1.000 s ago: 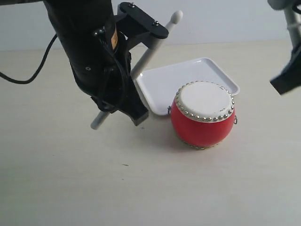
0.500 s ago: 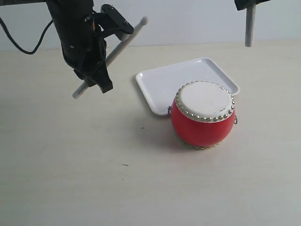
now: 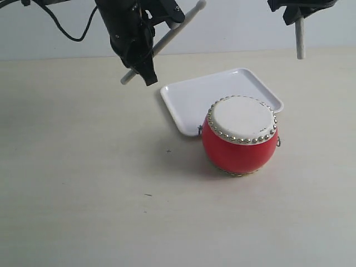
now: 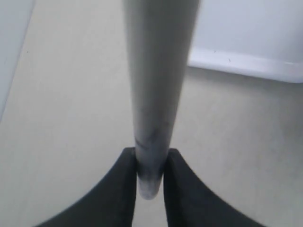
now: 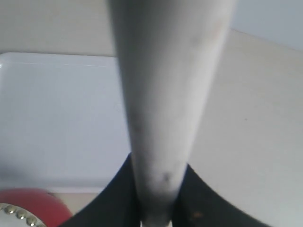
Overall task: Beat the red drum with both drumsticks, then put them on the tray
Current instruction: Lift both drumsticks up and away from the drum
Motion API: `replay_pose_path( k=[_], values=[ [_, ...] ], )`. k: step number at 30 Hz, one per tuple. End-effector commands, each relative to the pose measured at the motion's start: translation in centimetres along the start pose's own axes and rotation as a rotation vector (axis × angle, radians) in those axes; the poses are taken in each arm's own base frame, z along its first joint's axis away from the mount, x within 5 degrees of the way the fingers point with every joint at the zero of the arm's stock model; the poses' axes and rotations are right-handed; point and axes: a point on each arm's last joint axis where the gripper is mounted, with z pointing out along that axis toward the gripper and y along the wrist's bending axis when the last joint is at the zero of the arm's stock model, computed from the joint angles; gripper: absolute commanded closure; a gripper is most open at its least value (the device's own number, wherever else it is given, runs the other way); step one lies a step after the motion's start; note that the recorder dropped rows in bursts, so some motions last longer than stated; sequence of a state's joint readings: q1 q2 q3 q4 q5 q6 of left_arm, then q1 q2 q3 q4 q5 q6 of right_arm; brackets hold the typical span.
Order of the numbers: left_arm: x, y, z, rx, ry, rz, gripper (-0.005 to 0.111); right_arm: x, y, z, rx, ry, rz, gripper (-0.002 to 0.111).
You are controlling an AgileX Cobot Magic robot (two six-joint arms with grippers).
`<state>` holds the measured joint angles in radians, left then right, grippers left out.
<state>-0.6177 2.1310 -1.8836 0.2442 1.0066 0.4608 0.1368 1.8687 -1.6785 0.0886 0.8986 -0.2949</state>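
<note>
Two black fingers (image 4: 118, 194) pinch the pale drumstick (image 4: 158, 80) near its end; behind it lies the beige bench (image 4: 61, 118); an edge of the white tray (image 4: 246, 64) shows.

The drum (image 3: 240, 135) stands upright on the table, glossy red with an off-white skin ringed in metal studs. Right behind it lies the tray (image 3: 194, 97), flat, white, round-cornered; whether they touch I cannot tell. The left stick (image 3: 172, 34) is held in the air, slanting, round tip up, over the table left of the tray. The right stick (image 3: 300, 39) hangs almost vertical, high at the right
</note>
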Motion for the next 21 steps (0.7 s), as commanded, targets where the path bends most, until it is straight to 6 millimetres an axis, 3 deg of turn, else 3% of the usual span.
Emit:
replay_pose_path(
  k=[1,12,21],
  values=[
    [-0.9,0.2,0.6,-0.003,-0.033,-0.004,0.107,-0.4,-0.3,0.5,0.005,-0.029,-0.043,0.108],
    [-0.7,0.1,0.7,0.018,-0.002,-0.045,0.107,0.9,-0.2,5.1,-0.055,0.149,-0.114,0.108],
    [0.7,0.2,0.1,0.042,0.124,-0.117,0.107,-1.6,0.6,6.6,0.028,0.167,-0.713,0.108]
  ],
)
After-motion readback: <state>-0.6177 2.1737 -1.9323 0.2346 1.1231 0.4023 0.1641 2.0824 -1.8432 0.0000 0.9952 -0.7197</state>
